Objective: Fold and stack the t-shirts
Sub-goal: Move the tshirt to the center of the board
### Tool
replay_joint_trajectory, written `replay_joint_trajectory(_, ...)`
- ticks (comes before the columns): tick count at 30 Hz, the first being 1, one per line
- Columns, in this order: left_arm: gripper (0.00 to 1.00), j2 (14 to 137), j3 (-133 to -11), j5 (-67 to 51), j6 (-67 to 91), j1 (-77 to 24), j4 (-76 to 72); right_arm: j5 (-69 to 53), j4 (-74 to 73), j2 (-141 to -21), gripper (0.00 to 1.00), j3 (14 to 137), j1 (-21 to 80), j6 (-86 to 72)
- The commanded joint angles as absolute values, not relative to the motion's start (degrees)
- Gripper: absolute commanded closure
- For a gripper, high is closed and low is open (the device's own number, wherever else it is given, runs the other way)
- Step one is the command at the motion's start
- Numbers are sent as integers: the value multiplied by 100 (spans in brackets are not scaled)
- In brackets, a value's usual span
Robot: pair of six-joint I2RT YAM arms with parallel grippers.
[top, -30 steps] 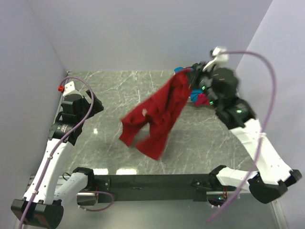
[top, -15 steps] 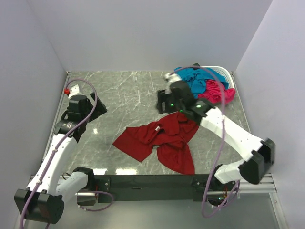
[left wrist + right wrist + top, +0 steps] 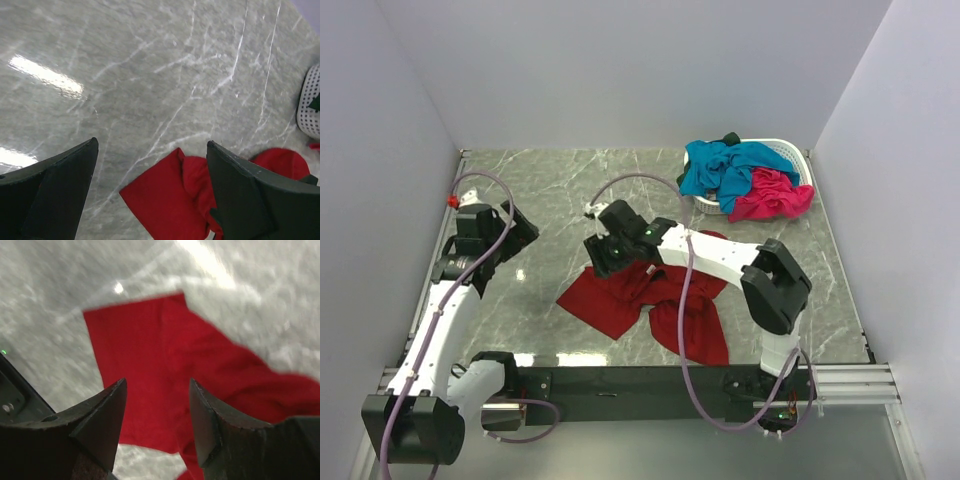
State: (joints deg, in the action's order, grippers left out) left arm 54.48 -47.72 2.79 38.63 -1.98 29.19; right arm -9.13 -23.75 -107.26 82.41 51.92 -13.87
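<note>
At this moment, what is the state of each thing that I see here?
red t-shirt: unfolded, crumpled on the table.
teal-blue t-shirt: crumpled, piled in the basket.
pink t-shirt: crumpled, draped over the basket rim.
basket: upright, holding at least three garments.
left tool: open, empty.
right tool: open, empty, above the red t-shirt.

Table (image 3: 560, 190): grey marble with white veins, glossy. Glare patches on the near-left part (image 3: 520, 272); one also shows in the left wrist view (image 3: 45, 77). White latticed basket (image 3: 792, 148) sits on the far right corner, close to the right wall (image 3: 905, 150). A bit of its lattice shows at the left wrist view's right edge (image 3: 310, 107). Plain pale back wall (image 3: 620, 70) and left wall (image 3: 380, 150).
</note>
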Motion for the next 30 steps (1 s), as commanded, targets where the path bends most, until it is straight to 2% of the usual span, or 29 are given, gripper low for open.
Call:
replay_joint_trajectory(1, 6, 5449, -4501, -245, 4042, -316, 2497, -677, -2285, -10143, 41, 7832, 5185, -1459)
replay_joint_trajectory(10, 11, 6380, -4070, -421, 4815, -1581, 1662, 122, -2250, -9019, 41, 6443, 5080, -2135)
replay_joint_trajectory(23, 20, 8278, -4992, -615, 4869, -1986, 1468, 852, -2400, -7797, 41, 5582, 4835, -3023)
replay_joint_trajectory(30, 25, 8727, -5141, -853, 4940, -2170, 1573, 1002, -2417, -7181, 40, 5204, 4422, -3357)
